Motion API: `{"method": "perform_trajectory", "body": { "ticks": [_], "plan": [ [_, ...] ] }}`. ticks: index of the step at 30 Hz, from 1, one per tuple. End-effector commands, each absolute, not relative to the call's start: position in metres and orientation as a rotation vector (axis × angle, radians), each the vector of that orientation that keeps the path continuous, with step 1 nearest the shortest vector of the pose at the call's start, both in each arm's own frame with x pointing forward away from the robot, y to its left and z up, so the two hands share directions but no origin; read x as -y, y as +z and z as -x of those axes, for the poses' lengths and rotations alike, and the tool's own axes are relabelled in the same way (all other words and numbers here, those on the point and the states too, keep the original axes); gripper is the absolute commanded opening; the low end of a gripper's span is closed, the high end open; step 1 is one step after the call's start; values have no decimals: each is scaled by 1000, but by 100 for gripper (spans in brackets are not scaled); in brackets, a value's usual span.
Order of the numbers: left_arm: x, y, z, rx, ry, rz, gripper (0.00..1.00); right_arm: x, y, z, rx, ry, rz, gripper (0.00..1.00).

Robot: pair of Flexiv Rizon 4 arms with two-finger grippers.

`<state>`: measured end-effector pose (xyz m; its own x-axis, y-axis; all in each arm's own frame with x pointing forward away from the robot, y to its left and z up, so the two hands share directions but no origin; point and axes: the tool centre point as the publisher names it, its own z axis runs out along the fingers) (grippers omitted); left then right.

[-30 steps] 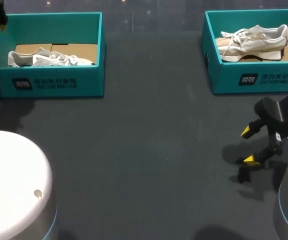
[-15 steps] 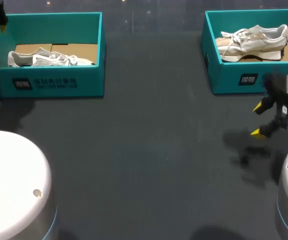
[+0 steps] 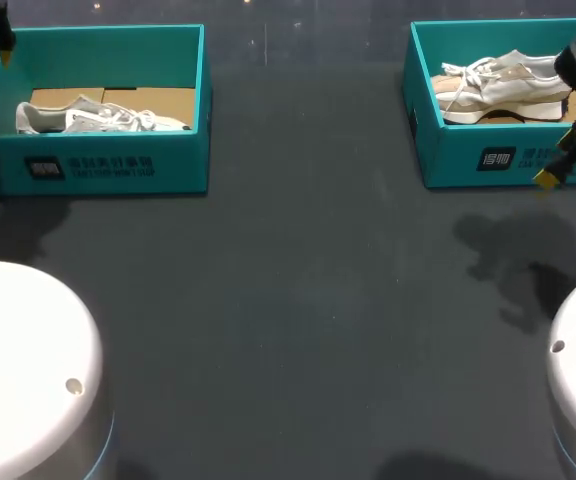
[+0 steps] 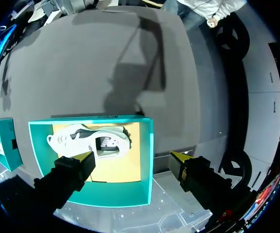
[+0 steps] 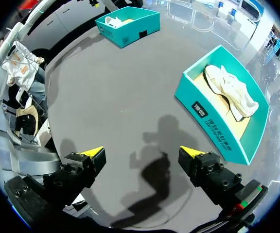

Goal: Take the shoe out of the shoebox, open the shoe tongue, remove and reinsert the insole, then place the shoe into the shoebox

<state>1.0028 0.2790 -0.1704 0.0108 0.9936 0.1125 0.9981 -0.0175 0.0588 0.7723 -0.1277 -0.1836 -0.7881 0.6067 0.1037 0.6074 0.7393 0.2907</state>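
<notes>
White laced shoe [image 3: 508, 85] lies in teal cardboard shoebox [image 3: 448, 160]; my right gripper [image 5: 142, 153] and left gripper [image 4: 132, 156] both spread wide.

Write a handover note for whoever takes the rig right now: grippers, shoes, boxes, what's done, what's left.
Left gripper: open, empty, above the left box.
Right gripper: open, empty, over the table by the front of the right box.
Things: the left shoe lies in the left box, and the right shoe lies in the right box.
Done: no step shows as done.
Left: lift a shoe out, open its tongue, pull and refit the insole, put the shoe back.
</notes>
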Motion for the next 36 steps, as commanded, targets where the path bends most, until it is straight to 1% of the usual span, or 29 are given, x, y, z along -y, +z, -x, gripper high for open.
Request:
{"method": "perform_trajectory", "body": {
  "ticks": [1, 15, 22, 28, 29, 31, 36],
  "plan": [
    [-279, -171, -1002, 2174, -194, 2207, 100, 145, -173, -819, 2984, -381, 955, 100],
    [-279, -171, -1002, 2174, -194, 2207, 100, 145, -173, -819, 2984, -381, 955, 100],
    [-279, -171, -1002, 2174, -194, 2207, 100, 169, -171, -868, 2862, -153, 1410, 100],
    [-279, -171, -1002, 2174, -194, 2207, 100, 181, -166, -920, 2790, -41, 1547, 100],
    [-279, -171, -1002, 2174, -194, 2207, 100, 184, -167, -928, 2775, 24, 1556, 100],
    [-279, -171, -1002, 2174, -194, 2207, 100, 189, -167, -942, 2746, -9, 1592, 100],
    [-279, -171, -1002, 2174, -194, 2207, 100, 205, -172, -978, 2589, 80, 1697, 100]
  ]
}}
